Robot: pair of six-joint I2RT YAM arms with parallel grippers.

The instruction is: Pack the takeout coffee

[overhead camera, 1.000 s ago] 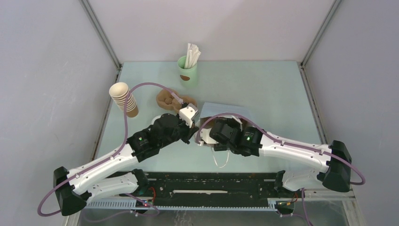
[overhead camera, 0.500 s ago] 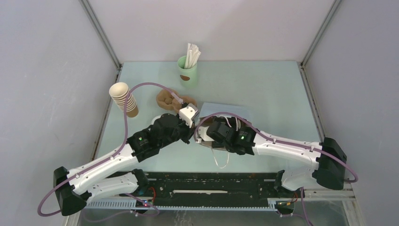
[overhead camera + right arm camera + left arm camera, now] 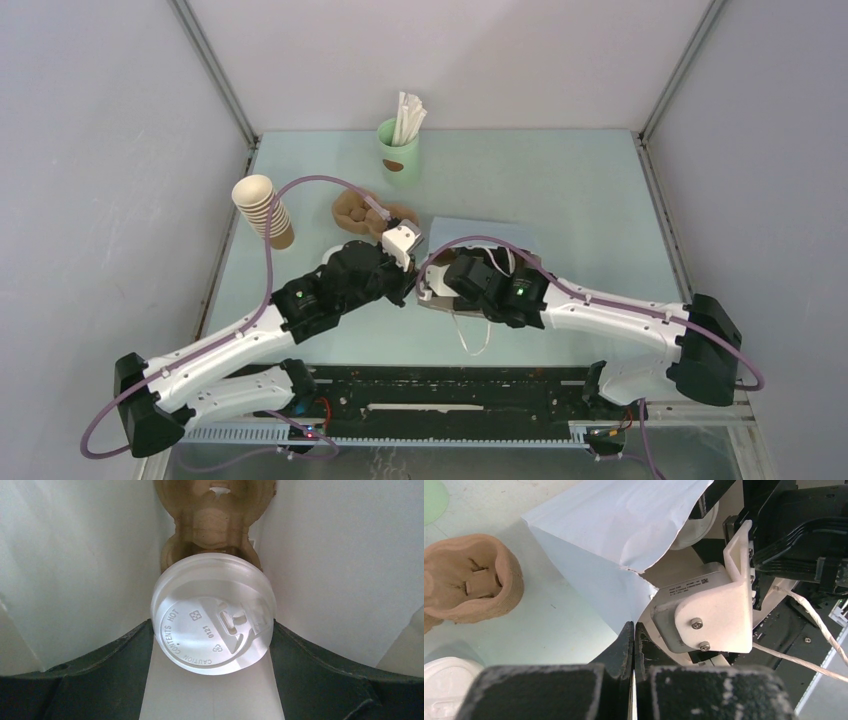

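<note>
Left claw [image 3: 632, 630] pinches crinkled paper bag [image 3: 624, 525]; right claw [image 3: 212, 632] grips round-lidded takeout coffee [image 3: 212, 610].

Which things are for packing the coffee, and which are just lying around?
For the job:
coffee cup
paper bag
tray in the bag

Just lying around:
stack of brown cups
green cup with sticks
spare tray
loose lid
</note>
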